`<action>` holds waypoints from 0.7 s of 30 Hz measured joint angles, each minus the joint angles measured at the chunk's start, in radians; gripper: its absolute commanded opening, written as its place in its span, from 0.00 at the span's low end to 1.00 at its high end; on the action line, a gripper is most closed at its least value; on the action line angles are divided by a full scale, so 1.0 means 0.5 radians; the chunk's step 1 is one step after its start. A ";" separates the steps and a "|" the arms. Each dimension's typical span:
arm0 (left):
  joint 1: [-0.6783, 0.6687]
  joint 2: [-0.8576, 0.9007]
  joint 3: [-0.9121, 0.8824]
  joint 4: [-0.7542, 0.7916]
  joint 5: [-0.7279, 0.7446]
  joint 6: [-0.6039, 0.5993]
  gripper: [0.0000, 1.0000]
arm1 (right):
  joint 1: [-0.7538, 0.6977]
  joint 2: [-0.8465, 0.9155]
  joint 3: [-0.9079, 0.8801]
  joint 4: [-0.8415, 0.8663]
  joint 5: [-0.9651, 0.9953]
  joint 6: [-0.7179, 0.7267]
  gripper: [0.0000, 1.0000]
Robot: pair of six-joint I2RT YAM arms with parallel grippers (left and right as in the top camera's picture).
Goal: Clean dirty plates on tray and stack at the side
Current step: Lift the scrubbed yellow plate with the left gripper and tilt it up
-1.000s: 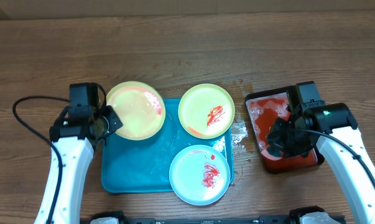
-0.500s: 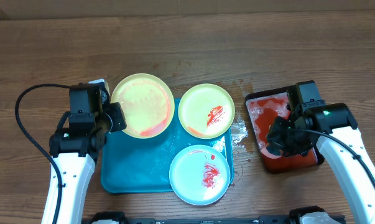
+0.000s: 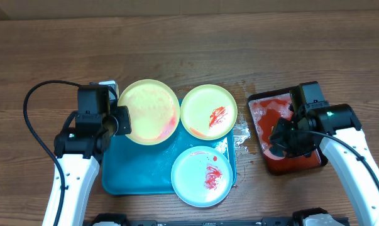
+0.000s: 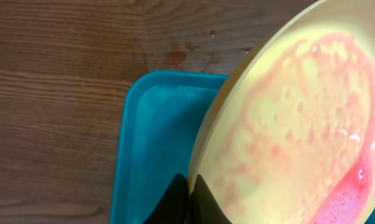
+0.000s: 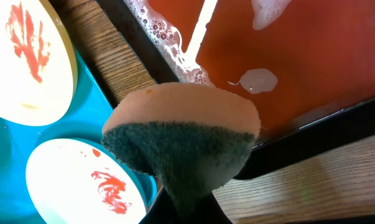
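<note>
Where the left hand (image 3: pixel 118 120) pinches its rim, one pale yellow-green plate (image 3: pixel 148 112) hangs over the far left corner of the turquoise tray (image 3: pixel 136 172). Its face is filmed watery pink, with a redder pool along one edge. The second yellow-green plate (image 3: pixel 208 112) and the blue-white plate (image 3: pixel 202 176) carry red smears and overlap the tray's right side. The right hand (image 3: pixel 283 141) is clamped on a sponge (image 5: pixel 181 143) over the black tray (image 3: pixel 255 103).

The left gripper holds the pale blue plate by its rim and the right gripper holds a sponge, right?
Wrong plate: the left wrist view shows the left gripper holding a yellow-green plate by its rim. The right gripper does hold a sponge.
</note>
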 measured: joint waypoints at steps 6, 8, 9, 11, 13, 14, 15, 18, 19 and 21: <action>-0.050 0.000 0.251 -0.219 -0.251 0.002 0.04 | 0.000 0.000 0.000 0.009 -0.001 -0.009 0.04; -0.053 0.000 0.329 -0.305 -0.352 0.002 0.04 | 0.000 0.000 0.000 0.022 0.000 -0.009 0.04; -0.057 0.000 0.362 -0.343 -0.404 0.002 0.05 | 0.000 0.000 0.000 0.025 0.001 -0.009 0.04; -0.067 0.000 0.405 -0.387 -0.489 0.002 0.04 | 0.000 0.000 -0.001 0.034 0.002 -0.012 0.04; -0.091 0.000 0.433 -0.433 -0.562 0.003 0.04 | 0.000 0.000 0.000 0.035 0.002 -0.023 0.04; -0.108 0.000 0.446 -0.456 -0.604 0.003 0.05 | 0.000 0.000 0.000 0.035 0.002 -0.031 0.04; -0.125 0.000 0.450 -0.466 -0.636 0.003 0.05 | 0.000 0.000 0.000 0.034 0.002 -0.035 0.04; -0.186 0.000 0.455 -0.491 -0.718 0.008 0.04 | 0.000 0.000 0.000 0.034 0.002 -0.051 0.04; -0.208 0.000 0.455 -0.496 -0.745 0.009 0.05 | 0.000 0.000 0.000 0.035 0.002 -0.054 0.04; -0.261 0.000 0.455 -0.510 -0.803 0.010 0.04 | 0.000 0.000 0.000 0.034 0.002 -0.060 0.04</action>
